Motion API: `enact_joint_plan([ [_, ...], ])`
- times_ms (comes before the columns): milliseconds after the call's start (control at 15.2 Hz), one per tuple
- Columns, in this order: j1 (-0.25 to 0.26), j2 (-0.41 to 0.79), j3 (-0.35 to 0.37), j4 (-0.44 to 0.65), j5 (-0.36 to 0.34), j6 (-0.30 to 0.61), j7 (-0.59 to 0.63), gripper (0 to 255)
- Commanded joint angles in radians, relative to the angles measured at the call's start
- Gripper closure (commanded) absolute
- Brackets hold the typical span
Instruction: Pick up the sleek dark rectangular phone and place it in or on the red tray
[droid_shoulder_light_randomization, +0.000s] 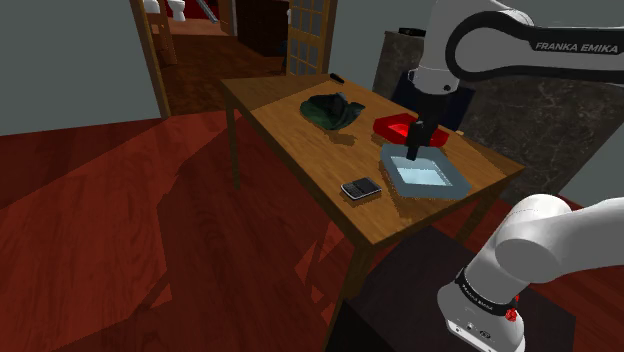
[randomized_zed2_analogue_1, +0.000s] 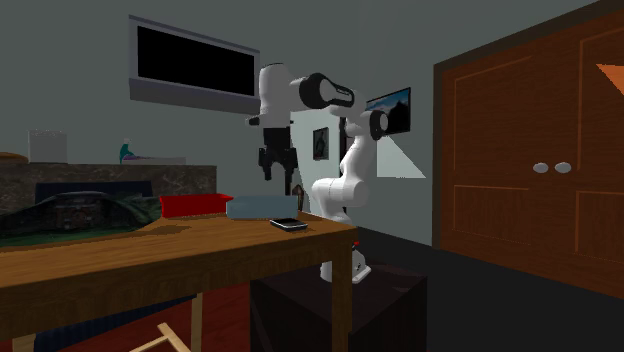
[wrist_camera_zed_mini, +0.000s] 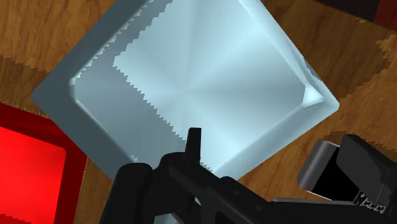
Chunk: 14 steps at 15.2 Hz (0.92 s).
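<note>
The dark rectangular phone (droid_shoulder_light_randomization: 361, 188) lies flat on the wooden table (droid_shoulder_light_randomization: 290, 135), near its front edge, beside the corner of a pale blue tray (droid_shoulder_light_randomization: 425, 176). In the wrist view the phone (wrist_camera_zed_mini: 347, 172) lies off to one side of the gripper. The red tray (droid_shoulder_light_randomization: 395, 127) sits just behind the blue one, also seen as the red tray (wrist_camera_zed_mini: 28, 165) and the red tray (randomized_zed2_analogue_1: 195, 205). My gripper (droid_shoulder_light_randomization: 413, 152) hangs above the blue tray (wrist_camera_zed_mini: 191, 76), well clear of the phone. It is open with nothing in it, its fingers (wrist_camera_zed_mini: 194, 137) apart.
A dark green crumpled bag (droid_shoulder_light_randomization: 333, 109) lies at the table's far side. A dark stone counter (droid_shoulder_light_randomization: 540, 110) stands behind the table. The stand (droid_shoulder_light_randomization: 440, 310) is close to the table's near corner. A doorway (droid_shoulder_light_randomization: 235, 30) opens beyond.
</note>
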Motion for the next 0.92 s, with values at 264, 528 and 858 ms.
enact_joint_plan([
  [264,0.146,0.069,-0.054,-0.028,-0.029,0.158,-0.358,0],
  [528,0.297,0.111,-0.104,-0.066,-0.035,0.295,-0.714,0],
  [858,0.450,0.121,-0.155,-0.130,-0.027,0.419,-1.062,0],
])
